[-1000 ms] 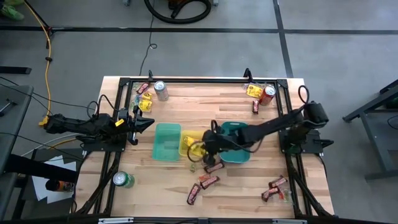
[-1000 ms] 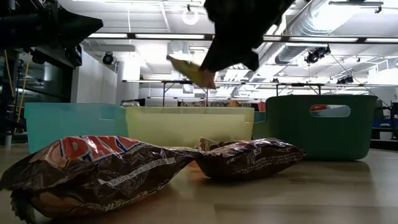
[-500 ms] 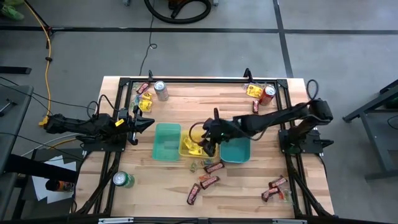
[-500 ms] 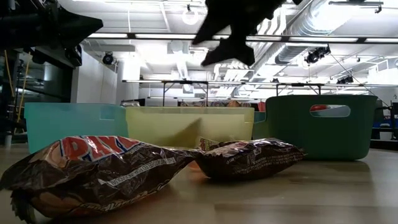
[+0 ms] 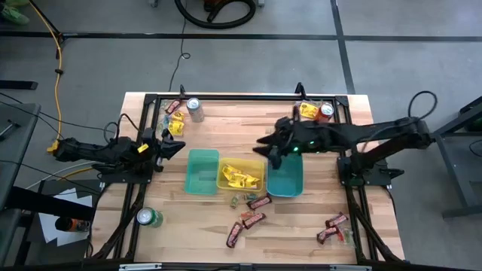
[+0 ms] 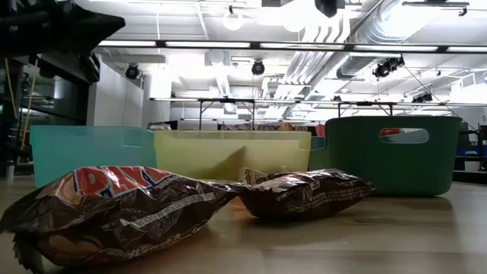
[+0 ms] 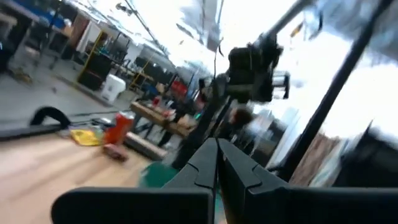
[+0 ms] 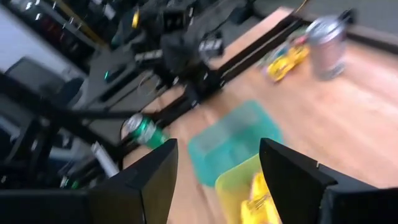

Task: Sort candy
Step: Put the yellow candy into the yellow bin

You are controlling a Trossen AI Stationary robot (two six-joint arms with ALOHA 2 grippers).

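My right gripper (image 5: 265, 142) (image 8: 217, 180) hangs open and holds nothing, over bare wood just beyond the far rims of the yellow bin (image 5: 260, 160) and the dark green bin (image 5: 300, 181). Yellow candy packets (image 5: 239, 178) (image 8: 258, 200) lie inside the yellow bin. Brown-and-red candy bars (image 5: 259, 202) (image 6: 304, 194) lie flat on the table near the bins' front side, with more (image 5: 252, 220) closer to the near edge. My left gripper (image 5: 181, 146) (image 7: 217, 152) waits shut at the table's left side, left of the light teal bin (image 5: 202, 172).
A silver can (image 5: 194, 109) and yellow packets (image 5: 175, 124) sit at the far left. A red can (image 5: 325, 113) and another yellow packet (image 5: 307, 111) sit at the far right. A green can (image 5: 148, 218) stands near left. More bars (image 5: 331, 226) lie near right.
My right gripper held a yellow packet over the yellow bin, opened and let it go; the packet now lies in the bin. The gripper then rose out of the low view and drew back toward the far edge and a little right.
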